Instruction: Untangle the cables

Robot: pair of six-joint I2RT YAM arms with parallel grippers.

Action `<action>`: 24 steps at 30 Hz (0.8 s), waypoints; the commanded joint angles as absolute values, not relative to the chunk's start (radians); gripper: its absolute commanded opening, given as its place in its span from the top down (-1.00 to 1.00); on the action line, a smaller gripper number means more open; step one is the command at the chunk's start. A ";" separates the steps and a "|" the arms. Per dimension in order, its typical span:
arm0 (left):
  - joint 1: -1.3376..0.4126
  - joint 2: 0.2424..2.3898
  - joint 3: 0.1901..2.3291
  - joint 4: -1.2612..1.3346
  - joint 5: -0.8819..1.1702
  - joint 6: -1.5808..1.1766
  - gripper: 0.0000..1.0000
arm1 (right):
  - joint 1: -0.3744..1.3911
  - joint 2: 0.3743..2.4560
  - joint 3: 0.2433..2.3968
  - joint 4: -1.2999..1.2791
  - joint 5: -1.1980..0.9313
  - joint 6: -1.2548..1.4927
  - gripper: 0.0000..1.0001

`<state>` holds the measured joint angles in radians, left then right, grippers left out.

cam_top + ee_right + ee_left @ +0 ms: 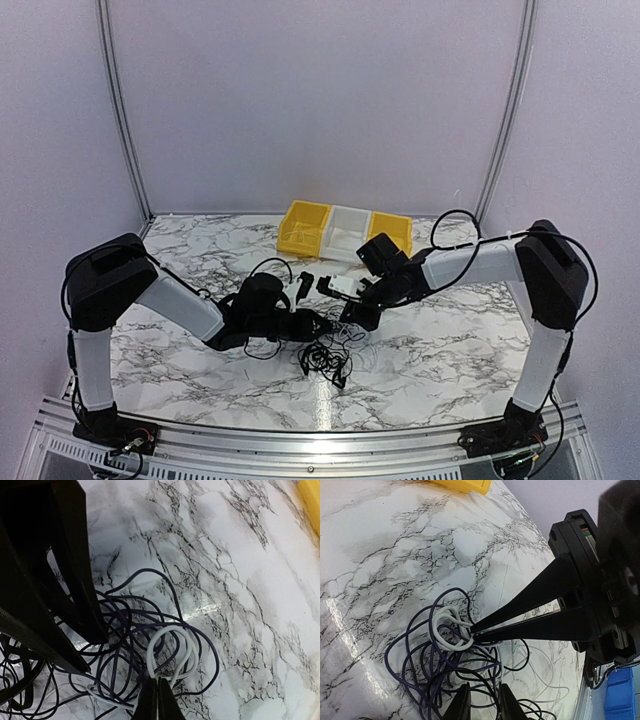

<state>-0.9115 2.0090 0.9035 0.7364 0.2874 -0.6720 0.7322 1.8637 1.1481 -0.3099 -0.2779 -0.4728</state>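
The cables (325, 358) lie in a loose knot on the marble table between my two grippers. Most are dark strands (420, 670), and one whitish loop (445, 630) sits at the top of the knot. My right gripper (157, 692) is shut on the whitish cable (167, 635) at the base of its loop. In the left wrist view its tips (472, 632) meet at that loop. My left gripper (484, 702) hangs low over the dark strands, jaws slightly apart, with a black strand crossing the gap. The left gripper's black fingers (70, 590) fill the left of the right wrist view.
Two yellow bins (305, 228) (392, 230) with a white bin (347, 232) between them stand at the back of the table. A blue object (620, 695) shows past the table's edge.
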 commanded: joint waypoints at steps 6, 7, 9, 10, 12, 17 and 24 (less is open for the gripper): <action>-0.908 2.032 0.923 0.764 0.274 -0.678 0.72 | 0.734 1.755 1.220 -0.368 -0.371 -0.467 1.00; -0.909 2.033 0.920 0.764 0.270 -0.679 0.76 | 0.734 1.738 1.226 -0.381 -0.401 -0.470 1.00; -0.909 2.037 0.916 0.765 0.266 -0.678 0.83 | 0.732 1.707 1.239 -0.407 -0.462 -0.472 1.00; -0.909 2.040 0.915 0.765 0.265 -0.678 0.86 | 0.732 1.695 1.251 -0.422 -0.486 -0.471 1.00; -0.909 2.044 0.911 0.767 0.264 -0.679 0.92 | 0.731 1.685 1.288 -0.463 -0.524 -0.469 1.00; -0.909 2.038 0.884 0.789 0.259 -0.693 1.00 | 0.731 1.676 1.319 -0.492 -0.532 -0.468 1.00; -0.909 2.020 0.849 0.822 0.241 -0.699 1.00 | 0.736 1.744 1.281 -0.444 -0.369 -0.503 0.49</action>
<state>-0.9115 2.0289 0.8669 0.7864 0.2600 -0.6960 0.7319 1.6985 1.2800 -0.4442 -0.4534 -0.4786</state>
